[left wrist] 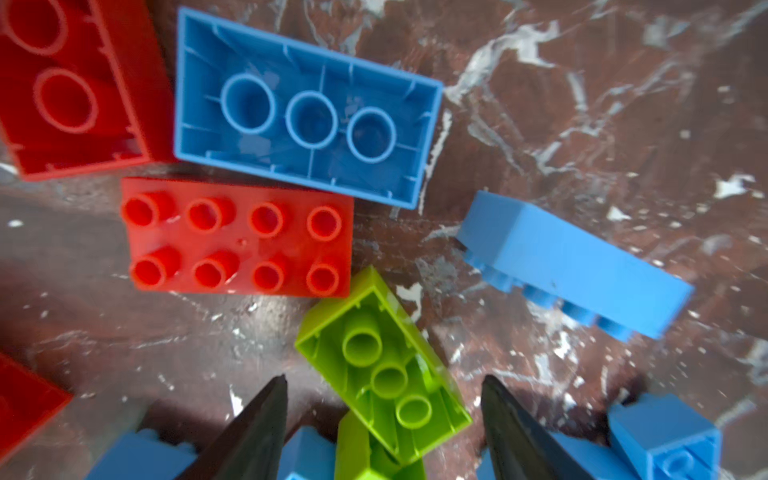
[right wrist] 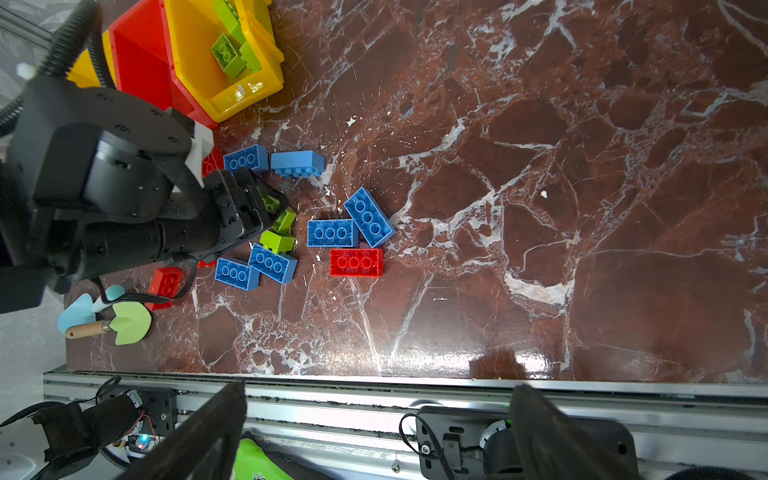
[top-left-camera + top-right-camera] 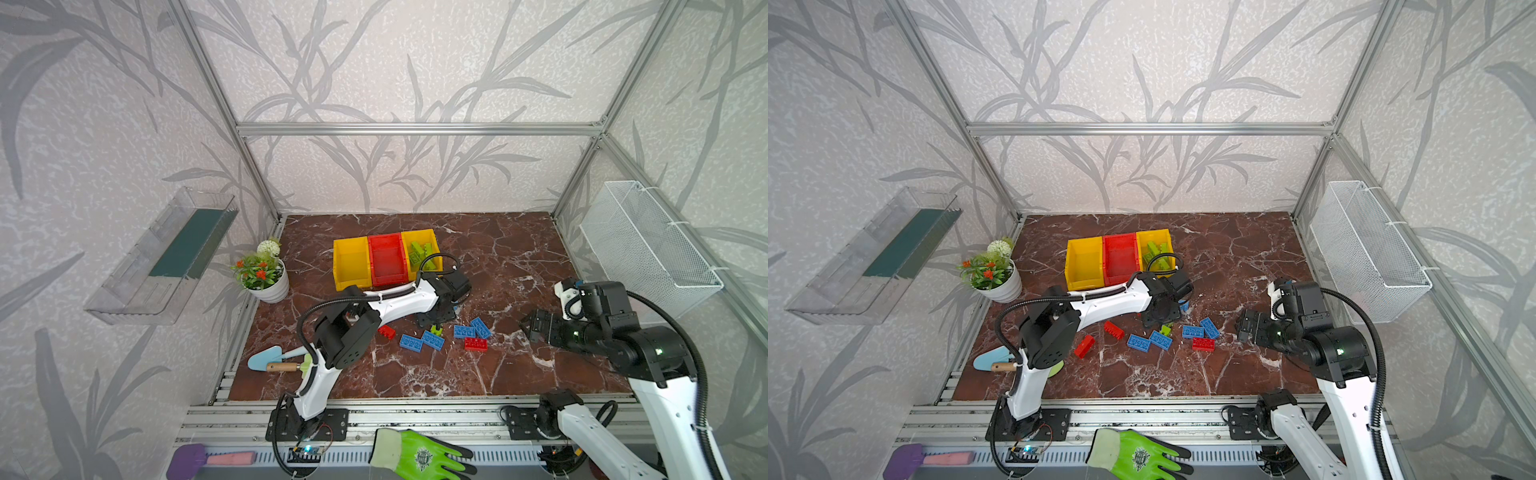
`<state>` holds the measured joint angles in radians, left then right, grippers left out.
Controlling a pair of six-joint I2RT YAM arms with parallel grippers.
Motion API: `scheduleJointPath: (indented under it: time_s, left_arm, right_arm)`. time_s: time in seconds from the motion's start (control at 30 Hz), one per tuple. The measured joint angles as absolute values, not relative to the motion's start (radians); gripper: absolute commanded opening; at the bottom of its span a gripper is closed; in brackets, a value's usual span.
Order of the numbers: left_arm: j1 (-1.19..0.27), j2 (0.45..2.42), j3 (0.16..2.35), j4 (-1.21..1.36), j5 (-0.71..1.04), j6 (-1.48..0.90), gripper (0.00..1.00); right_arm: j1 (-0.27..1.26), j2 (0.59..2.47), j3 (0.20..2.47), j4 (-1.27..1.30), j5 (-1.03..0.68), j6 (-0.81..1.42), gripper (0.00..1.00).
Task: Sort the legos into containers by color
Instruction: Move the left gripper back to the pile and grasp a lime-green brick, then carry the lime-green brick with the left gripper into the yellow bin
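- The marble table point(image 3: 519, 257) was the biggest thing. I read it as a dial from its middle, with the back wall at 12. From 1 to 3 o'clock it lay bare out to the edge, and so did the front strip at 6.
- The containers point(image 3: 386, 259) stood at 11 o'clock: three open bins joined in a row, yellow, red, yellow. The yellow one nearest 12 held lime green bricks, and the other two showed bare floors.
- My right gripper point(image 3: 530, 328) hung out at 4 o'clock, beyond the bricks. Its jaws were spread wide with nothing between them.
- My left gripper point(image 3: 436, 323) pointed down at 5 o'clock, just off centre, in among the loose bricks.
- A flower pot point(image 3: 270, 286) crowded the left edge at 9 o'clock, with toy shovels point(image 3: 266, 357) at 8.
- The loose legos point(image 3: 464, 331) clustered around 5 o'clock: chunky studded bricks, blue and red. Several lay underside up, showing three round tubes.
- A green brick point(image 1: 382, 374) lay underside up between my left fingers point(image 1: 257, 432). A sliver of gap showed on each side, so the gripper was released, not clamped. A second green one lay partly beneath it.
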<state>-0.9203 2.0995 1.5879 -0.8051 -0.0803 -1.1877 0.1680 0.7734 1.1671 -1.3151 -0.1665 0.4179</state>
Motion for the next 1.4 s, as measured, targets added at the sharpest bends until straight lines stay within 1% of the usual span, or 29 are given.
scheduleJointPath:
  time_s: [0.07,0.4,0.47,0.6,0.7,0.77,0.9,1.03,1.13,1.3,1.4]
  left_arm:
    - [-0.915,2.111,1.588,-0.804,-0.08,-1.188,0.64]
    - [-0.888,2.129,1.588,-0.794,-0.068,-1.188,0.27]
    - [-0.887,2.129,1.589,-0.793,-0.068,-1.186,0.23]
    - [-0.888,2.134,1.598,-0.802,-0.068,-1.178,0.21]
    - [-0.888,2.136,1.607,-0.814,-0.07,-1.166,0.16]
    - [-0.889,2.136,1.623,-0.836,-0.076,-1.157,0.16]
    - [-0.891,2.136,1.716,-0.9,-0.103,-1.124,0.16]
    - [-0.892,2.136,1.849,-0.967,-0.138,-1.076,0.16]
    - [-0.886,2.159,2.005,-1.047,-0.175,-1.029,0.16]
    - [-0.855,2.269,2.319,-1.161,-0.229,-0.934,0.16]
    - [-0.812,2.335,2.432,-1.208,-0.243,-0.882,0.16]
  right_arm:
    - [0.168,0.773,1.167,-1.316,-0.166,0.418,0.99]
    - [0.168,0.773,1.166,-1.315,-0.166,0.418,0.99]
    - [0.168,0.775,1.165,-1.316,-0.165,0.418,0.99]
    - [0.168,0.775,1.164,-1.316,-0.165,0.418,0.99]
    - [0.168,0.775,1.163,-1.316,-0.166,0.417,0.99]
    - [0.168,0.772,1.16,-1.315,-0.166,0.418,0.99]
    - [0.168,0.757,1.142,-1.315,-0.166,0.418,0.99]
    - [0.168,0.751,1.116,-1.315,-0.166,0.418,0.99]
    - [0.168,0.753,1.103,-1.315,-0.167,0.419,0.99]
    - [0.168,0.783,1.104,-1.307,-0.166,0.428,0.99]
    - [0.168,0.809,1.105,-1.287,-0.165,0.437,0.99]
